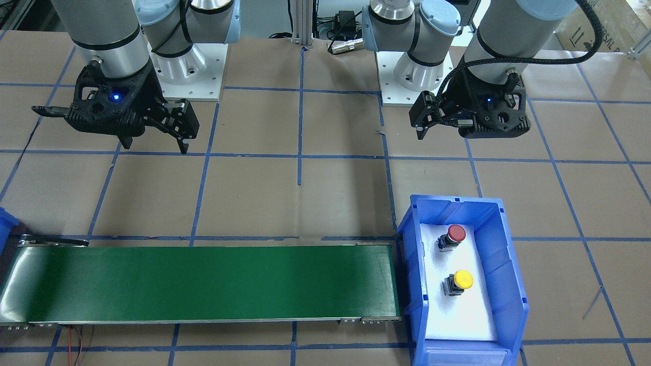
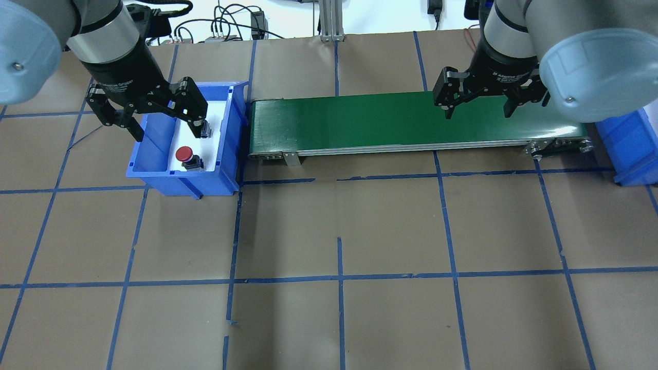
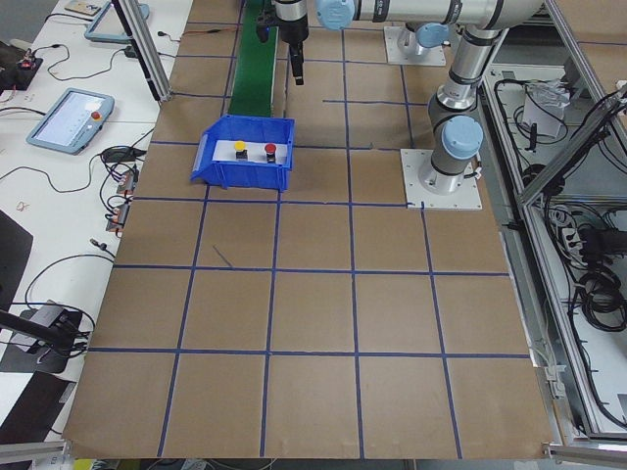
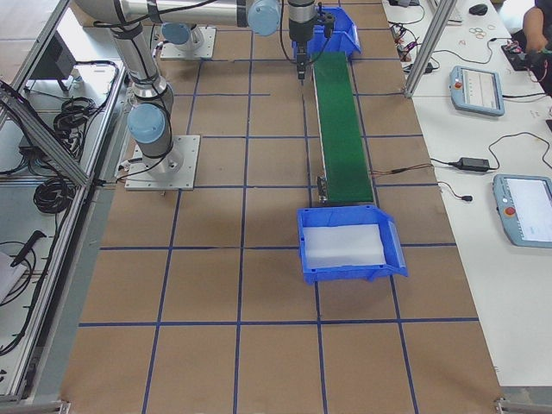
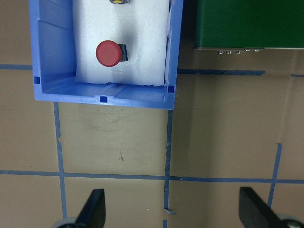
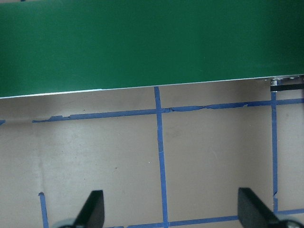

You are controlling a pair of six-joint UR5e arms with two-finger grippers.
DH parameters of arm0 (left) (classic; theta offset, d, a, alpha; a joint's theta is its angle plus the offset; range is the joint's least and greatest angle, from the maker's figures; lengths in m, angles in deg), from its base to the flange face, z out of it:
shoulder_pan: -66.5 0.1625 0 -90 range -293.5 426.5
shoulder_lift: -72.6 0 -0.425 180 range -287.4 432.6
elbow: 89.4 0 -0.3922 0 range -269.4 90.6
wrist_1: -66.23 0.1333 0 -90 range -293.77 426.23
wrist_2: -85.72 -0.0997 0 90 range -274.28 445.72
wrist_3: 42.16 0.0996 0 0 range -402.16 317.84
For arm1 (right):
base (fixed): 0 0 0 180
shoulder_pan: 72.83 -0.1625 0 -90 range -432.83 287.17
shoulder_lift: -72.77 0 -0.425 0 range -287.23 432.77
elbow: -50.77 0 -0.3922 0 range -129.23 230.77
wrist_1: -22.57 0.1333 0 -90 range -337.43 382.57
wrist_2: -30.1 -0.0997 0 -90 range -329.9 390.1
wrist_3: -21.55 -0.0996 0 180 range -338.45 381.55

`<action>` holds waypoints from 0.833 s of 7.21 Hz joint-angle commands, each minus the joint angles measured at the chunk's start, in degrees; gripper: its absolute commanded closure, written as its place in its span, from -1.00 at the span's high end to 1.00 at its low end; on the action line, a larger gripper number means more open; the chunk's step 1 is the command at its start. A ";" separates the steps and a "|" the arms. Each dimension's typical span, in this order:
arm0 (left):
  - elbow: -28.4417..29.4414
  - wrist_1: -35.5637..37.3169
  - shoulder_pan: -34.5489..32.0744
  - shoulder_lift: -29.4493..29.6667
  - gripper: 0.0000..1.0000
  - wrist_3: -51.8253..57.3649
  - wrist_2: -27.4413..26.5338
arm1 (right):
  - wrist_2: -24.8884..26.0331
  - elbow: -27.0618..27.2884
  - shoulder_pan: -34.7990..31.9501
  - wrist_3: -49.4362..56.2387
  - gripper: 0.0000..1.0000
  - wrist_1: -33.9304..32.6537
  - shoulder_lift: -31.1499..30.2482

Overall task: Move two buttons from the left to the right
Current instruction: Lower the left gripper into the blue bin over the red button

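While both arms hang above the surface, the brown paper-covered table (image 2: pixel 390 231) with its blue tape grid carries a long green conveyor belt (image 1: pixel 203 282). Just beside the belt's left end stands an open blue plastic bin (image 1: pixel 503 274) lined with white foam (image 1: pixel 457 315). A second blue bin (image 4: pixel 345 274) at the belt's right end shows whole only from the right side camera. The overhead and front views cut it off at their edges.

The left gripper (image 2: pixel 168 134) hangs on the robot's side of the left bin, fingers spread wide and empty. The right gripper (image 2: pixel 478 114) is equally wide and empty, near the belt's right end.

The red mushroom-capped button (image 1: pixel 454 235) and the yellow-capped button (image 1: pixel 460 281) sit apart on the foam in the left bin. From overhead a left finger hides the yellow cap, and the left wrist view crops it.
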 commanded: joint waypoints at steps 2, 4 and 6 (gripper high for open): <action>-1.27 0.43 0.09 -0.09 1.00 -0.93 0.30 | -0.66 0.06 0.18 -0.01 1.00 0.59 0.00; -2.23 0.68 0.01 -0.09 1.00 0.03 0.31 | -1.35 -0.02 0.35 0.08 1.00 4.60 0.00; -1.89 1.13 0.01 -0.09 1.00 0.57 0.21 | -4.08 -0.02 0.96 0.08 1.00 4.55 0.00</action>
